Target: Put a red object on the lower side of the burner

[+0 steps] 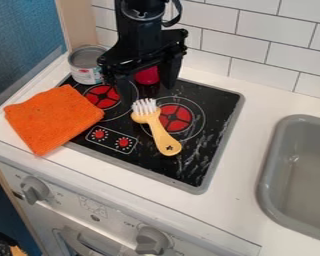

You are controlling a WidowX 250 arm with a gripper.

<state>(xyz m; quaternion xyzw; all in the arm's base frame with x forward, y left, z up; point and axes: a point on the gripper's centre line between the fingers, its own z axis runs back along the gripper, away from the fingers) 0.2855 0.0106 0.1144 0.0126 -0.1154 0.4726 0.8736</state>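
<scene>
The black gripper (148,94) hangs over the back part of the black stove top (213,105), its two fingers spread apart and pointing down. A red object (147,76) shows between and behind the fingers, near the stove's back edge. Its upper part is hidden by the gripper body, and whether a finger touches it I cannot tell. Two red-centred burners are on the stove top: the right burner (175,118) and the left burner (102,96). A yellow brush (164,137) with white bristles lies across the left edge of the right burner.
An orange cloth (54,119) covers the stove's left corner and the counter beside it. Behind it stands a metal can (86,65). The grey sink (264,187) is at the right, and a white tiled wall (266,37) rises behind the counter.
</scene>
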